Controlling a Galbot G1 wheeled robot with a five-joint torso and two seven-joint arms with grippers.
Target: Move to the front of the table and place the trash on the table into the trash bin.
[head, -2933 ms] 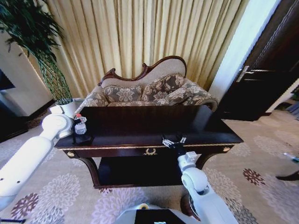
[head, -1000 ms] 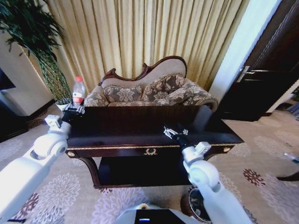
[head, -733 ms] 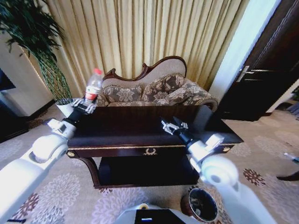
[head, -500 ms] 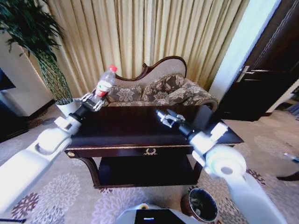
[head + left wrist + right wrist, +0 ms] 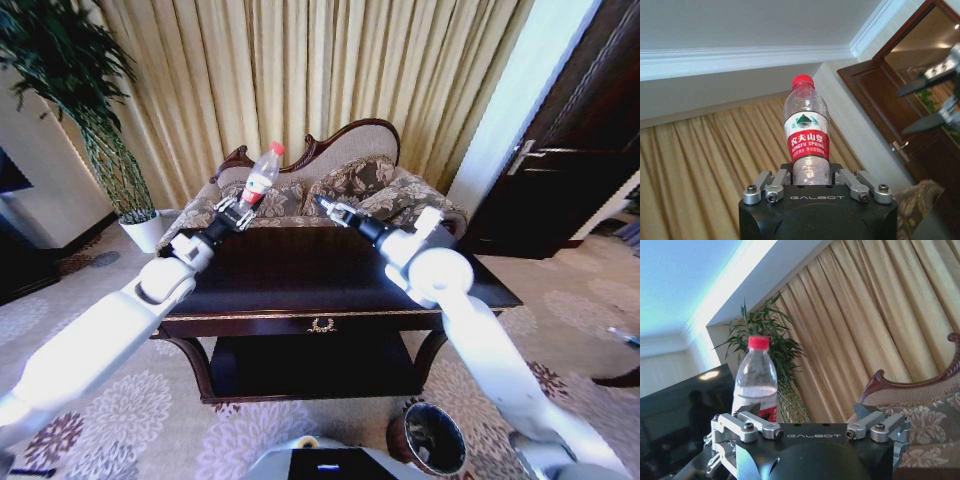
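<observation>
Clear plastic bottle with red cap and label (image 5: 260, 178), pinched at its base by left gripper (image 5: 236, 210), raised over far side of glossy dark-brown table (image 5: 300, 275); right gripper (image 5: 330, 208) alongside, fingers spread; round dark bin (image 5: 432, 440) on near floor, right.

Bright, even daylight, glare on the glossy table (image 5: 300, 270) (wide-angle bending at edges).

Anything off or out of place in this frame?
Nothing damaged or spilled. The left gripper holds the clear red-labelled plastic bottle tilted above the glossy dark-brown table; the right gripper is raised beside it.
</observation>
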